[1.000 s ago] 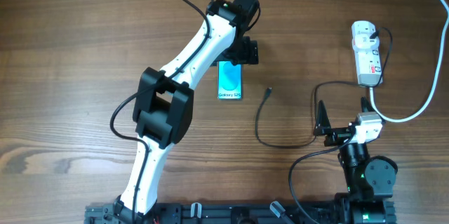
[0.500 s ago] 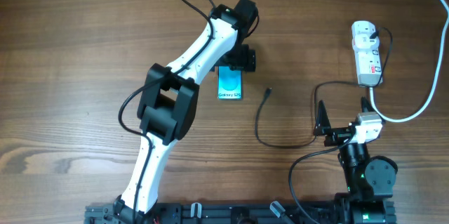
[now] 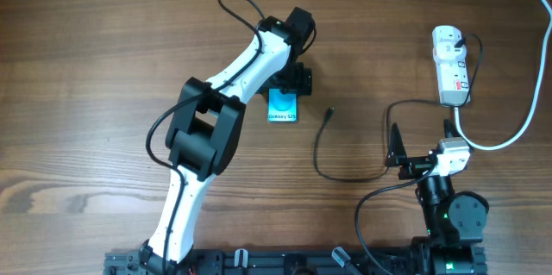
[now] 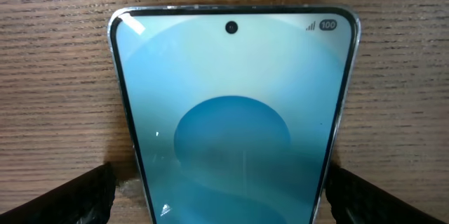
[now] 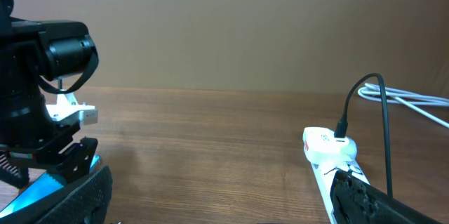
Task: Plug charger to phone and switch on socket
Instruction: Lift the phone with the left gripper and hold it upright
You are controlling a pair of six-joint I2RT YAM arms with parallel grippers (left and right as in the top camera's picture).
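Observation:
The phone lies flat on the wooden table with its cyan screen up; it fills the left wrist view. My left gripper is over the phone's upper half, open, with one finger on each side of the phone's long edges. A small gap shows at the left finger. The charger is a thin black cable whose free plug tip lies right of the phone. The socket is at the far right and also shows in the right wrist view. My right gripper is open and empty.
A thick white cord runs from the socket's near end out to the right edge. The black cable loops between the phone and the right arm. The left arm crosses the table's left middle.
My left gripper has moved a little down along the phone and now covers more of its top. The phone, the cable and the right arm have not moved.

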